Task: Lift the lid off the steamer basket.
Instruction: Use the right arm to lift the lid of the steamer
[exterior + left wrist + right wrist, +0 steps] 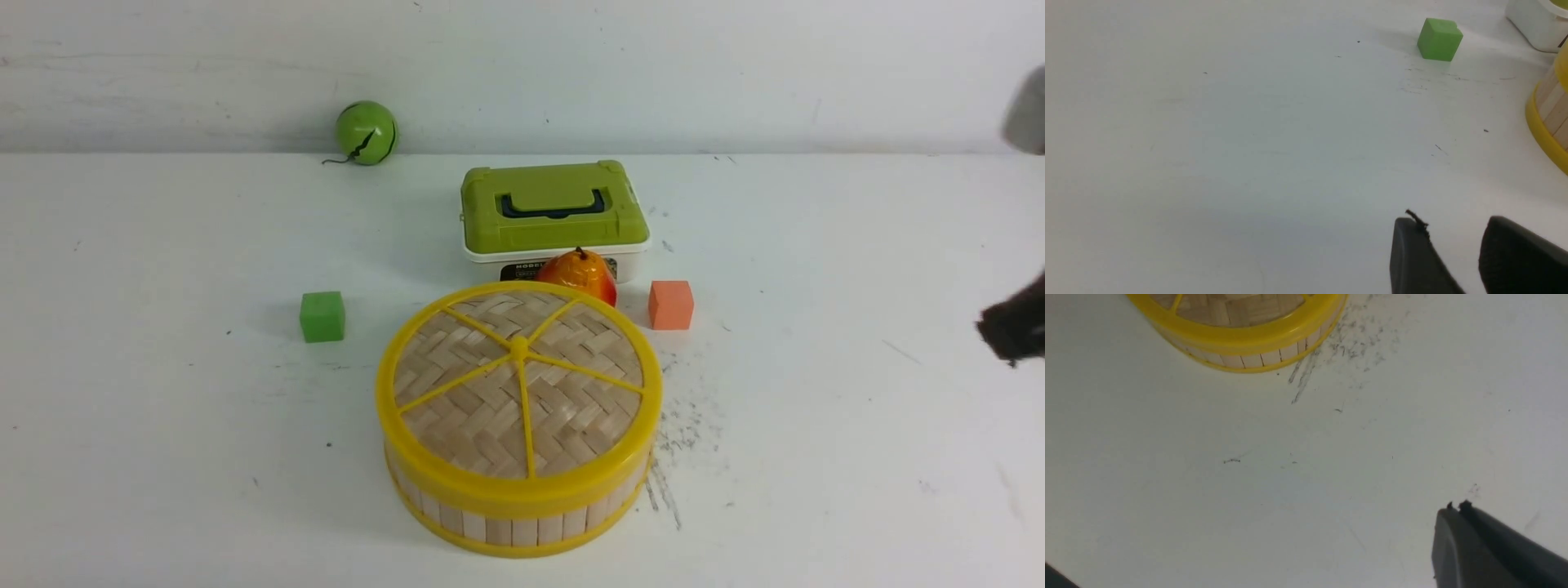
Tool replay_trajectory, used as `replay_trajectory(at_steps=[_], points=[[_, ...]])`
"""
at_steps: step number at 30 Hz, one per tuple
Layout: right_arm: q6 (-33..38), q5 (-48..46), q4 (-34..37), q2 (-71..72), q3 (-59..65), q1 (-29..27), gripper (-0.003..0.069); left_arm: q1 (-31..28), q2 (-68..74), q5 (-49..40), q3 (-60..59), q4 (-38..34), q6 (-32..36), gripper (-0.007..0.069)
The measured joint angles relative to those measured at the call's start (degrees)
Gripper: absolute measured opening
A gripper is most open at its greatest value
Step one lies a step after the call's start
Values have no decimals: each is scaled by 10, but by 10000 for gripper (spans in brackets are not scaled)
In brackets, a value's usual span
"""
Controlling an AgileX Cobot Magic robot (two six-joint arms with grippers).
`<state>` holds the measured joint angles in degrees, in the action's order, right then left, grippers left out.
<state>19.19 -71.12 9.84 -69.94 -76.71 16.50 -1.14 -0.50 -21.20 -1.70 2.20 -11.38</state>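
Item: lid (519, 384), woven bamboo disc with yellow rim and five spokes meeting at a centre knob; seated flat and closed on the steamer basket (522, 523), which stood near the middle of the desk (163, 408), toward its 6 o'clock edge; removal not yet begun. Around the basket: green-lidded box (553, 208) at 12 o'clock; orange-red fruit (578, 273) just behind the rim at about 12 to 1 o'clock; orange cube (671, 305) at 2 o'clock; green cube (322, 316) at 10 o'clock; green ball (366, 132) far off at 11 o'clock. Right end effector (1457, 506): fingers pressed together, empty, well apart from the basket at 3 o'clock. Left end effector (1457, 253): fingers slightly spread, empty, hanging over bare desk on the 9 o'clock side. Handling, as judged: lid light and stiff; plastic rim smooth and likely slippery; knob small but central, the better hold for a level lift; a snug rim could drag the light basket upward.
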Motion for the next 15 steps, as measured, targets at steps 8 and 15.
replay_trajectory(at_steps=[8,15], points=[[-58,-3,-52,-163,-110,111,-16,0,0,0,0,0,0,239],[-66,-3,-55,-303,-235,174,35,0,0,0,0,0,0,239]])
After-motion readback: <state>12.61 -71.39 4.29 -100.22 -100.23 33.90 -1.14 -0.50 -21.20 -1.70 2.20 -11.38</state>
